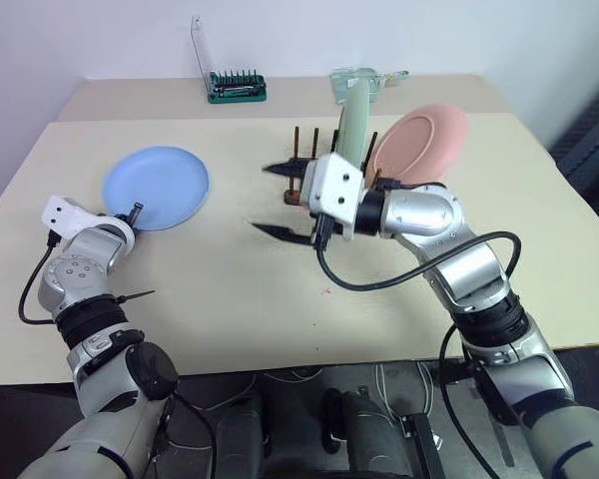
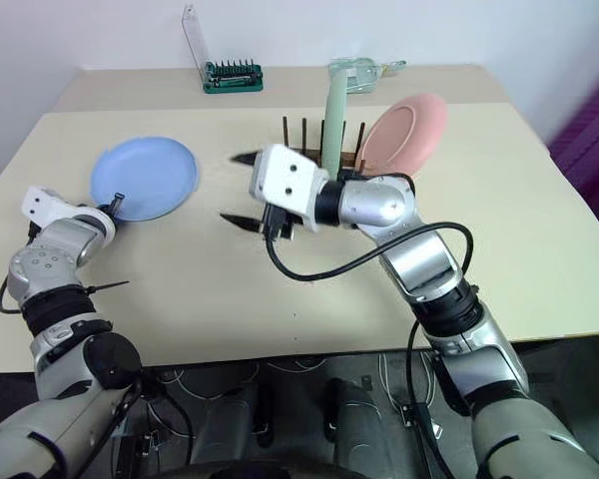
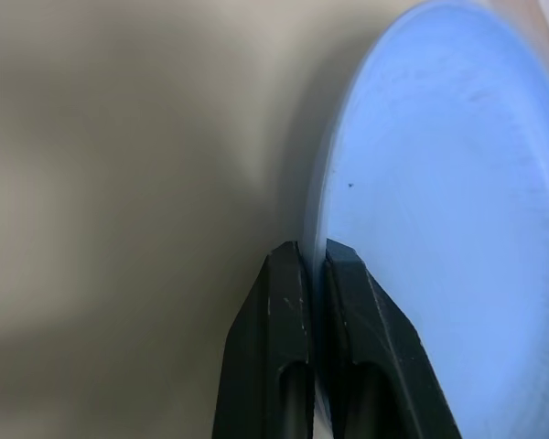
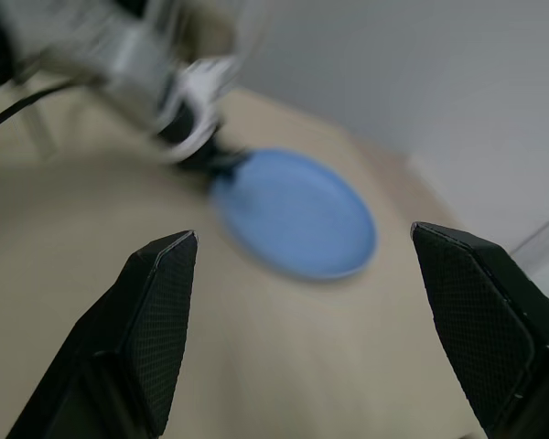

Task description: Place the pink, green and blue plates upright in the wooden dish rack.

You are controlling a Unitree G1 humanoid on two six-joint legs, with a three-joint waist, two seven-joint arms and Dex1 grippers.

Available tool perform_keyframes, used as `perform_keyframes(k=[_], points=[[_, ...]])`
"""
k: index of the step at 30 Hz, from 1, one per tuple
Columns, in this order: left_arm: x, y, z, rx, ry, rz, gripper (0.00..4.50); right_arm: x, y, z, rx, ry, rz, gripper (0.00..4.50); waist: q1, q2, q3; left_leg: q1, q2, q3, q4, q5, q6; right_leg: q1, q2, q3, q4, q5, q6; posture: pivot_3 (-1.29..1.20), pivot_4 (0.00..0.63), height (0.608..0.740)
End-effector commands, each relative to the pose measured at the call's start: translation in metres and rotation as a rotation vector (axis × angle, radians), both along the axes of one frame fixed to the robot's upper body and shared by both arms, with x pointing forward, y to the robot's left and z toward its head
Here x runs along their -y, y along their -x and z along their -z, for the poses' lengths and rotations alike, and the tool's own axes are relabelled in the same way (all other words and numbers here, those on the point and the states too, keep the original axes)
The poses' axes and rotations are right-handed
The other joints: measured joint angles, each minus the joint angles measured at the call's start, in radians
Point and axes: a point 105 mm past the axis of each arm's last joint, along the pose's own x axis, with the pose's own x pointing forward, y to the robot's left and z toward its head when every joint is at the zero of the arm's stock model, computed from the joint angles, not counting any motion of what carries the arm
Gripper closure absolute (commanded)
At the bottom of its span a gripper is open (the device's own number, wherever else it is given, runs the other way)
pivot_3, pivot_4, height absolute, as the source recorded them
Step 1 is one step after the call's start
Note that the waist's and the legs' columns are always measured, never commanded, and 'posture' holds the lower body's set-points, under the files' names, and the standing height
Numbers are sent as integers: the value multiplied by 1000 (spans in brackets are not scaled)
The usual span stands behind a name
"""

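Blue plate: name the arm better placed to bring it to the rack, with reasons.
Left. The left gripper is shut on the blue plate's rim; the right gripper hangs open, empty, near the wooden dish rack.

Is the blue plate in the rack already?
No, the blue plate lies flat on the table, away from the rack, with the left gripper shut on its rim.

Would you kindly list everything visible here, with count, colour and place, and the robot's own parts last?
Blue plate: one, light blue, flat on the table's left part.
Green plate: one, mint, upright in the rack.
Pink plate: one, salmon, standing tilted at the rack's right end.
Dish rack: one, dark brown, table centre.
Bit holder: one, green, far table.
Table: one, beige.
Left gripper: black, shut on the blue plate's rim.
Right gripper: black, open, above the table centre.
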Motion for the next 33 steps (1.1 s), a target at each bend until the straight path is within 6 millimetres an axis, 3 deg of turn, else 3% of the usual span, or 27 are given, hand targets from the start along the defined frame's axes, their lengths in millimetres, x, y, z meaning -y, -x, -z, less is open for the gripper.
perform_keyframes(k=[1, 4, 7, 9, 11, 20, 26, 29, 33], points=[[2, -1, -29, 84, -101, 24, 4455, -3, 6, -10, 49, 2, -24, 671, 0, 0, 0, 0, 0, 0, 0, 0, 0, 0, 0, 0, 0, 0, 0, 0, 150, 730], [14, 1, -61, 158, -236, 75, 4455, -5, 4, -10, 105, 32, -17, 671, 0, -1, 0, 0, 0, 0, 0, 0, 0, 0, 0, 0, 0, 0, 0, 0, 150, 730], [45, 8, -109, 268, -370, 153, 4455, -13, -6, -8, 219, 84, 6, 671, 1, -2, 1, -1, 0, 0, 0, 0, 0, -1, 0, 0, 0, 0, 0, 0, 150, 730], [61, 13, -129, 304, -443, 181, 4500, -19, -10, -7, 296, 110, 9, 154, 1, -2, 1, -1, 0, 0, 0, 0, 0, 0, 0, 0, 0, 0, 0, 0, 150, 730], [79, 20, -146, 336, -497, 215, 4500, -28, -19, -13, 416, 120, 40, 43, 0, -2, 1, -1, 0, 0, 0, 0, 0, 0, 0, 0, -1, 0, 0, 0, 150, 730], [118, 37, -176, 398, -505, 312, 4500, -46, -51, -34, 692, 125, 149, 43, -5, -2, 1, 0, 0, 0, -1, 1, -1, -1, 1, 1, 0, 0, 0, 0, 150, 730], [126, 40, -181, 412, -473, 335, 4500, -47, -69, -27, 747, 165, 214, 43, -5, -2, 1, 0, -1, 1, 0, 1, -2, 0, 1, 1, 0, 0, 0, 0, 150, 730], [128, 41, -182, 416, -467, 348, 4500, -43, -77, -28, 783, 182, 256, 849, -5, -2, 1, 0, -1, 1, -1, 1, -2, 0, 1, 1, 0, 0, 0, 0, 150, 730], [128, 42, -182, 412, -476, 358, 4500, -38, -81, -34, 801, 165, 296, 2957, -6, -2, 1, 0, -1, 1, -1, 1, -2, 0, 1, 1, 0, 0, 0, 0, 150, 730]])
